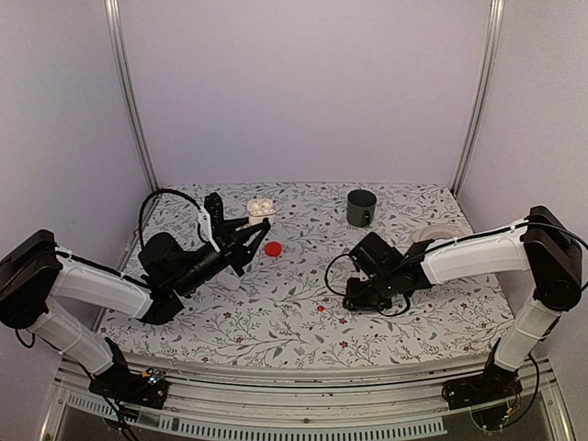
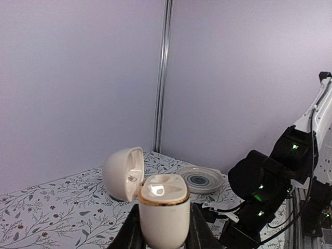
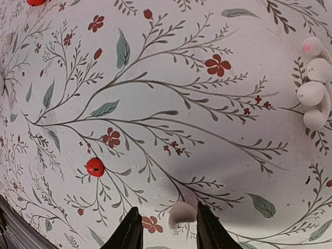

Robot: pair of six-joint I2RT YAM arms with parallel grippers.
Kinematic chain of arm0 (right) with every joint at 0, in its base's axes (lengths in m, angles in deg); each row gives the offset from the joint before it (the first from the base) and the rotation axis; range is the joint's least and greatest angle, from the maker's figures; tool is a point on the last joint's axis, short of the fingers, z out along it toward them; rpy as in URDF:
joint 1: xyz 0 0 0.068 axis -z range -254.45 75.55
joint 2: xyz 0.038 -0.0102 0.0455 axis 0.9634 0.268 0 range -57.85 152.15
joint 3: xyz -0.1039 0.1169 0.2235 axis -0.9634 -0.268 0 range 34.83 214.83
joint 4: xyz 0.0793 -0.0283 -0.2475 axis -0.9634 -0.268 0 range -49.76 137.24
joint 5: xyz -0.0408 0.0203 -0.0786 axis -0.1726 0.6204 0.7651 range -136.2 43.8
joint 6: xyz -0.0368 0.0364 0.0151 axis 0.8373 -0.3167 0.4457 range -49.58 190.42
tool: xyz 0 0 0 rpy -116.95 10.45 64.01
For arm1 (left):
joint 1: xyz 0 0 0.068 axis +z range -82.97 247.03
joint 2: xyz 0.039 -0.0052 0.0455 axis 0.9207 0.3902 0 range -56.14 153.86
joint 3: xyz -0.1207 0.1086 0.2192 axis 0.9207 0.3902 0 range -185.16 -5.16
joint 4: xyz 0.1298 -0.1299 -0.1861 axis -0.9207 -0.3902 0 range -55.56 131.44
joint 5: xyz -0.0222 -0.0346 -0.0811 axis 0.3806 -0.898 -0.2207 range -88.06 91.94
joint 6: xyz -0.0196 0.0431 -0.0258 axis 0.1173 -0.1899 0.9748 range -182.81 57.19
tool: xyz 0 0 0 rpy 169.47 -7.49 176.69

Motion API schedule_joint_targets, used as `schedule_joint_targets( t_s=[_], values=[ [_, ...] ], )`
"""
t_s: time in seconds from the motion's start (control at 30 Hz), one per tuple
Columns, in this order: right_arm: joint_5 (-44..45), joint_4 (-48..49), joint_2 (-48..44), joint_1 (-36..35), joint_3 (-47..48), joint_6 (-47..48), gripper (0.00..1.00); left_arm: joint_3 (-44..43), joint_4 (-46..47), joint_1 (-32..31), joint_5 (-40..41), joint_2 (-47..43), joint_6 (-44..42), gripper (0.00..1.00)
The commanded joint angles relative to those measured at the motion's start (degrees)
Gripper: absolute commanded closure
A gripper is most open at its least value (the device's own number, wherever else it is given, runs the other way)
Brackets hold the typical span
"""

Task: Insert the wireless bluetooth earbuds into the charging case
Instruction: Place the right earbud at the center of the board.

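The cream-white charging case (image 2: 163,210) with a gold rim stands upright between my left gripper's (image 2: 163,233) fingers, its lid (image 2: 122,174) hinged open to the left. In the top view the case (image 1: 260,209) sits at the tip of the left gripper (image 1: 246,237), which is shut on it. My right gripper (image 3: 165,225) is low over the table and open, its fingers on either side of a small white earbud (image 3: 182,212) that lies closer to the right finger. In the top view the right gripper (image 1: 364,299) is right of centre.
A cluster of white rounded pieces (image 3: 314,88), one pink-tipped, lies at the right. A small red bead (image 3: 95,167) lies left of the right gripper. A red disc (image 1: 273,248), a grey mug (image 1: 360,208) and a white plate (image 1: 439,235) stand on the floral table.
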Motion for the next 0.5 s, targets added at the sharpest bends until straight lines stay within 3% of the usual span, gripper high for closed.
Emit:
schedule_joint_targets(
  t_s=[0.0, 0.27, 0.47],
  values=[
    [-2.7, -1.8, -1.7, 1.4, 1.8, 1.6, 0.63, 0.8, 0.3, 0.2, 0.2, -1.2, 0.3, 1.00],
    [-12.4, 1.4, -1.3, 5.4, 0.1, 6.0, 0.63, 0.9, -0.1, 0.3, -0.3, -1.5, 0.3, 1.00],
    [-14.8, 1.0, 0.6, 5.9, 0.2, 8.1, 0.62, 1.1, -0.1, 0.3, -0.3, -1.5, 0.5, 1.00]
  ],
)
